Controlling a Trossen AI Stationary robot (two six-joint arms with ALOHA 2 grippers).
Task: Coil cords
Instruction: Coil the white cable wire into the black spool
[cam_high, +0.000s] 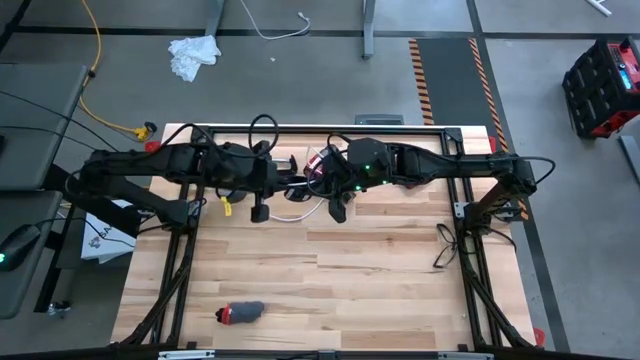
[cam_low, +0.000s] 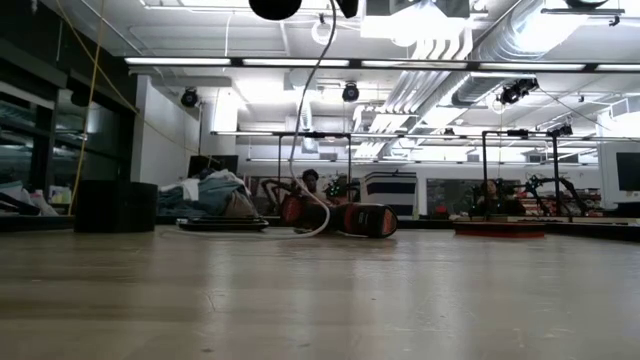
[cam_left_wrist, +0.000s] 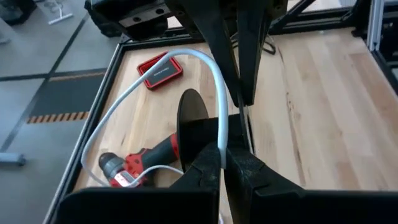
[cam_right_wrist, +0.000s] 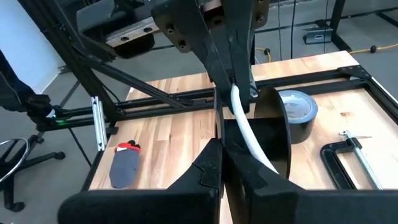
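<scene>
The thin white cable (cam_left_wrist: 214, 93) looks light and limp; both the left gripper (cam_left_wrist: 224, 163) and right gripper (cam_right_wrist: 222, 155) are clamped on it near the table's (cam_high: 330, 270) far edge; best regripped along its length

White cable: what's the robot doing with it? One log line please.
phase: coil cords | left gripper: shut on white cable | right gripper: shut on same cable | cable: arcs between both

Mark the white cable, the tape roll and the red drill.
white cable (cam_left_wrist: 214, 81), left wrist view, top of its arch.
tape roll (cam_right_wrist: 298, 106), right wrist view, grey upper face.
red drill (cam_left_wrist: 140, 165), left wrist view, red body.
</scene>
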